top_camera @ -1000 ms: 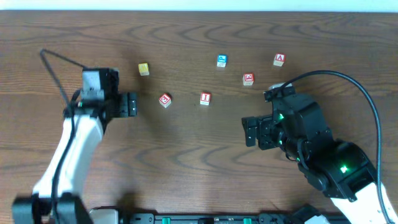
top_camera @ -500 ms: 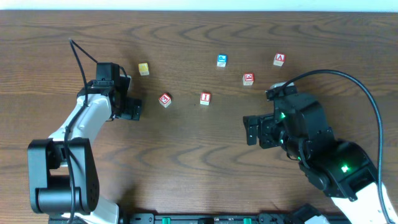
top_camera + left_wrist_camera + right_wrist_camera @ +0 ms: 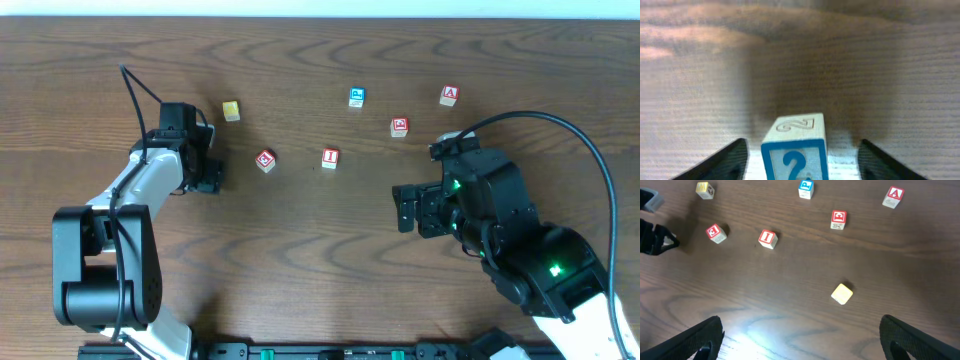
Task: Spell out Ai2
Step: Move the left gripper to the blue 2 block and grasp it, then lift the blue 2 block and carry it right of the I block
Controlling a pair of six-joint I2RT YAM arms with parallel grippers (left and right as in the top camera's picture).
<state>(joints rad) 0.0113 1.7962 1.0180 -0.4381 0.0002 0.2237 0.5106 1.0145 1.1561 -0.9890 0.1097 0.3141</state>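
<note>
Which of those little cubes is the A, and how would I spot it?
Start at the wooden table, far side from the robot, beyond the right gripper. The A block is the rightmost cube there; its neighbour is also red-edged, but only this one shows a red capital A.

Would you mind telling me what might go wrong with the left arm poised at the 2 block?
The 2 block sits nearer one side between the open jaws of the left gripper, so closing may twist or shove it rather than grip it squarely. A red block lies close to the I block, so lining letters up next to the I could knock it.
</note>
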